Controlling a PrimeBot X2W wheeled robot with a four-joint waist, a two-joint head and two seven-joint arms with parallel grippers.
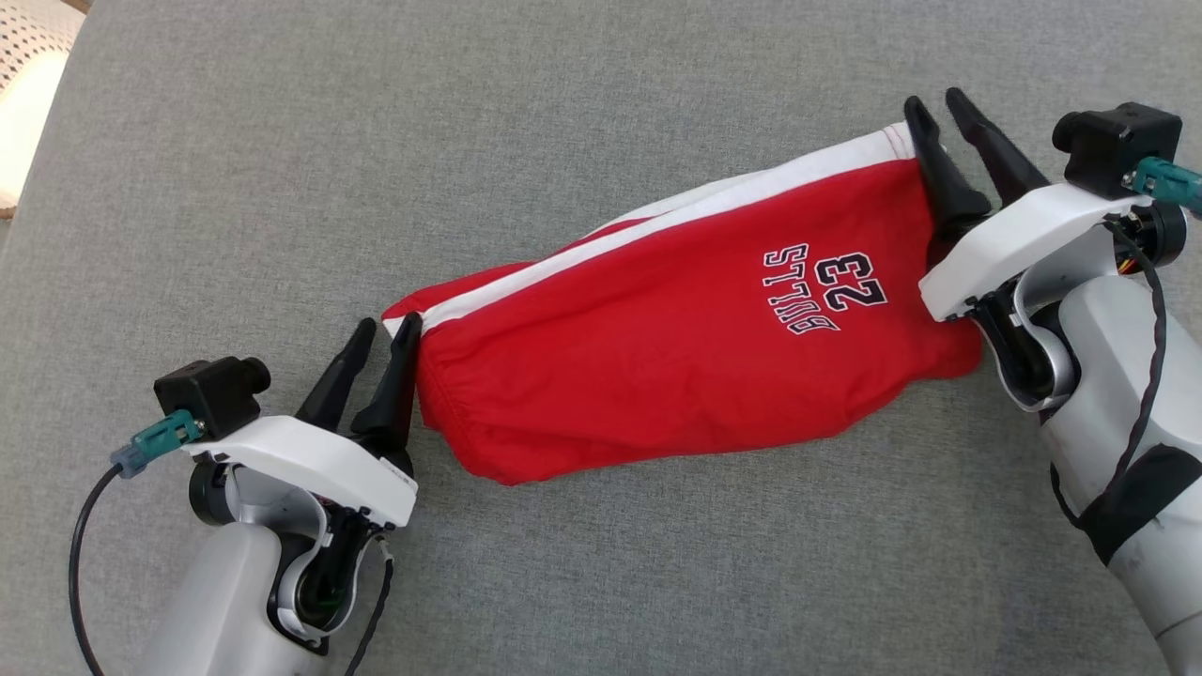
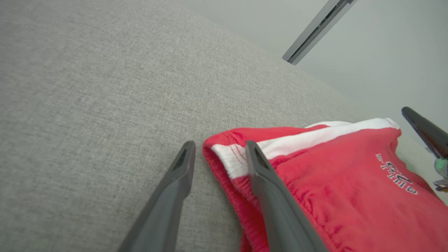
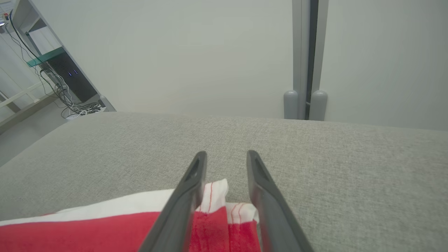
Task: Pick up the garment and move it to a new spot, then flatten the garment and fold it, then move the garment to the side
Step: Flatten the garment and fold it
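Observation:
The garment is a pair of red shorts with a white side stripe and dark "BULLS 23" lettering. It lies folded in a long slanting band on the grey fabric surface. My left gripper stands open at the lower left end; in the left wrist view its fingers straddle the white-striped corner of the garment. My right gripper is open at the upper right end. In the right wrist view the white hem corner of the garment lies loose between its parted fingers.
The grey surface stretches wide on all sides of the shorts. A pale perforated object sits past its far left corner. Behind the surface are a plain wall, a grey vertical profile and a shelf with cables.

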